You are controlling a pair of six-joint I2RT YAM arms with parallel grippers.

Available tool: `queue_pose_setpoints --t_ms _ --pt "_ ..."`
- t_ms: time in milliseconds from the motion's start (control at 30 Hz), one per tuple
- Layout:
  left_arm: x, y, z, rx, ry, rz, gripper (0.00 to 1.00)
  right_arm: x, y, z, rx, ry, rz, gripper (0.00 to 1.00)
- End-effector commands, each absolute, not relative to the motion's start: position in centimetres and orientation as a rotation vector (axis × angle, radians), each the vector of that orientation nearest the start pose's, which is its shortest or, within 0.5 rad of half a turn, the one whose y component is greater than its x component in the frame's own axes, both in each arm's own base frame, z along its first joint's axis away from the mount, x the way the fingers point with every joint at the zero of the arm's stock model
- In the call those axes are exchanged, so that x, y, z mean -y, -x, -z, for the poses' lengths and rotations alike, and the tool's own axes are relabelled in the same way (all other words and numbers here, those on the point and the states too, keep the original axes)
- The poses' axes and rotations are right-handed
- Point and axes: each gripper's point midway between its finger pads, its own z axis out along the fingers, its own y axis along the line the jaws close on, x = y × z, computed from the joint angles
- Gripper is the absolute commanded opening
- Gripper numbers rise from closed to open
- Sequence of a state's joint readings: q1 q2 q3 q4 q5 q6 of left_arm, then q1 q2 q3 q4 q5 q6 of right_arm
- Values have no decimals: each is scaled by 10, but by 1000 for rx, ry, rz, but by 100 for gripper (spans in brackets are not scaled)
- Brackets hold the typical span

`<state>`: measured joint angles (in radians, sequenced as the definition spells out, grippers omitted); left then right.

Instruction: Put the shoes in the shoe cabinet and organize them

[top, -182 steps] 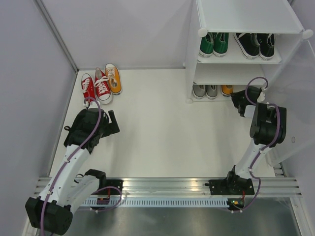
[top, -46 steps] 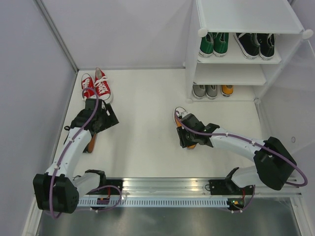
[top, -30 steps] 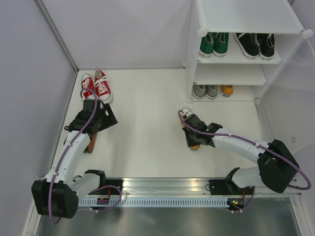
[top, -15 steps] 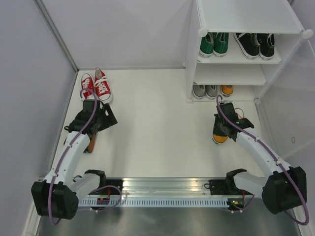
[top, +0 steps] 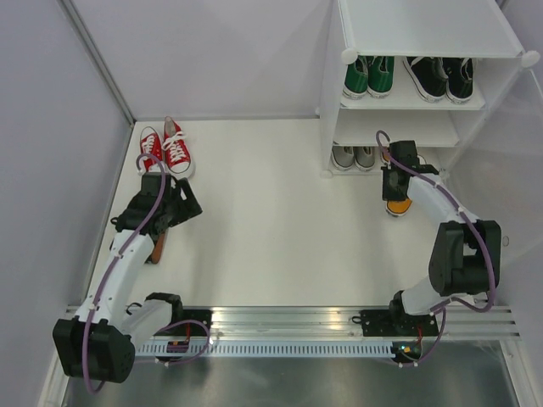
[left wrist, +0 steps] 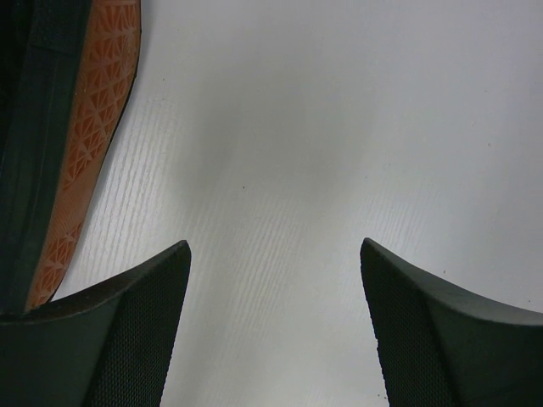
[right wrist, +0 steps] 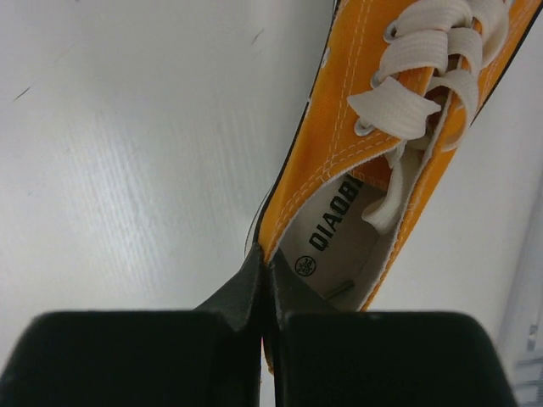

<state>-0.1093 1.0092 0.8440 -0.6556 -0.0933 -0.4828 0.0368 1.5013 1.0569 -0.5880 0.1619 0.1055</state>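
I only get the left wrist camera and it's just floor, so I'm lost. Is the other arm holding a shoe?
Observer: Yes. The right gripper is shut on the rim of an orange shoe.
Operator: Where is it?
Observer: Right in front of the cabinet, near the grey shoes inside.
Operator: Any shoes outside?
Observer: Yes, red shoes stand on the floor, beyond your open left gripper.
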Motion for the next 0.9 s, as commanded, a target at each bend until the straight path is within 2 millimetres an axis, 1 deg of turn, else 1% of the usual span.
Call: queue_pose_setpoints --t_ms 0,33,67,100,167,200,233,267,300,333,367,433,467,500,533,633,700,733,767,833,867 --pt "38 -275 -158 -2303 429 209 84 43 -391 -119 -2431 -115 354 1" --pt "39 -274 -158 -2303 428 217 84 49 -396 -118 -2421 -132 386 1" --pt "41 -273 -158 -2304 422 229 84 56 -400 -109 -2427 -127 433 1" --pt "42 -274 -159 -2301 418 235 84 59 -407 -108 -2414 -105 446 1" --pt "44 -274 -161 -2297 409 255 84 66 -414 -103 -2429 -61 504 1" --pt "45 -274 -163 -2293 407 260 85 68 -422 -105 -2404 -43 522 1" --pt "45 -273 -164 -2290 402 263 85 71 -425 -104 -2398 18 549 1" --pt "46 -273 -166 -2284 397 272 85 76 -426 -100 -2395 31 597 1" --pt "46 -274 -167 -2276 397 272 85 79 -431 -101 -2375 34 613 1" --pt "46 -273 -167 -2276 396 274 85 91 -432 -99 -2377 18 620 1" --pt "47 -273 -167 -2276 390 275 85 91 -433 -95 -2383 71 612 1" --pt "48 -273 -168 -2272 388 284 85 98 -440 -100 -2341 83 634 1" --pt "48 -273 -169 -2271 386 284 85 99 -442 -100 -2330 94 627 1" --pt "48 -273 -170 -2267 383 286 85 96 -448 -101 -2315 102 583 1" --pt "49 -272 -170 -2267 383 287 85 104 -449 -101 -2310 83 570 1" --pt "50 -271 -172 -2260 379 291 85 115 -455 -100 -2303 90 554 2" --pt "50 -271 -172 -2258 374 291 85 119 -459 -92 -2335 126 571 4" --pt "50 -271 -172 -2259 376 291 85 120 -460 -84 -2355 138 563 6" --pt "50 -271 -171 -2261 375 293 85 120 -464 -84 -2352 138 555 6" --pt "50 -271 -171 -2261 376 291 85 122 -469 -80 -2353 125 529 17" --pt "50 -272 -172 -2257 377 288 85 123 -470 -79 -2353 123 526 26"
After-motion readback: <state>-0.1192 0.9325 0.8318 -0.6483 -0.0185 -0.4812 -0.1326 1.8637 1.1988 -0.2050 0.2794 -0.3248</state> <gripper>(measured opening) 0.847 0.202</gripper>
